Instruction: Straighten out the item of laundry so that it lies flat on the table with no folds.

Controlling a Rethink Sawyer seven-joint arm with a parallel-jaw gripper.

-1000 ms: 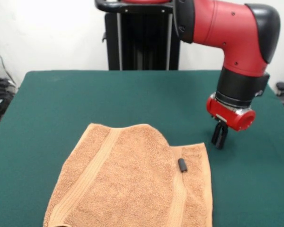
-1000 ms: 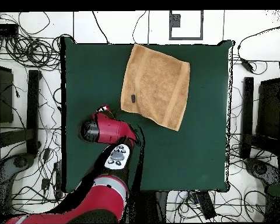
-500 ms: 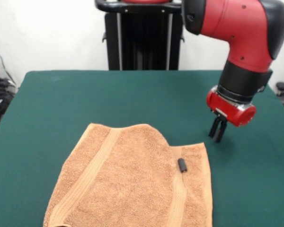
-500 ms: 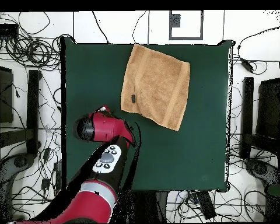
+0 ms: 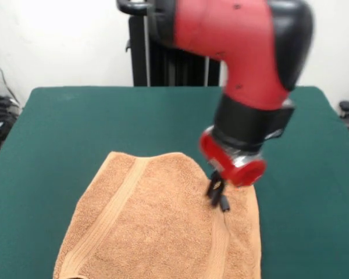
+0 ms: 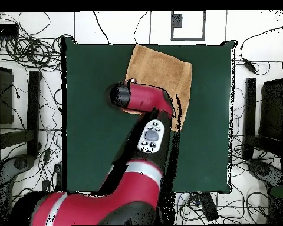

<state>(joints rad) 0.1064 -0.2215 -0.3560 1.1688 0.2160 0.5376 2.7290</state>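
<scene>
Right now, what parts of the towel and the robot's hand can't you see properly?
- Front view: the near end of the orange-tan terry towel is cut off by the picture's bottom edge.
- Overhead view: the red and black arm covers much of the towel, and the tool is hidden beneath it.
- Front view: the black tool is blurred over the towel; open or shut cannot be told, nor the small dark thing beside it.

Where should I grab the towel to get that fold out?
Judging from the front view, pinch the towel from above at the folded-over corner's edge, about where the gripper hangs beside the small black piece. The step in the outline there marks the overlap.
</scene>
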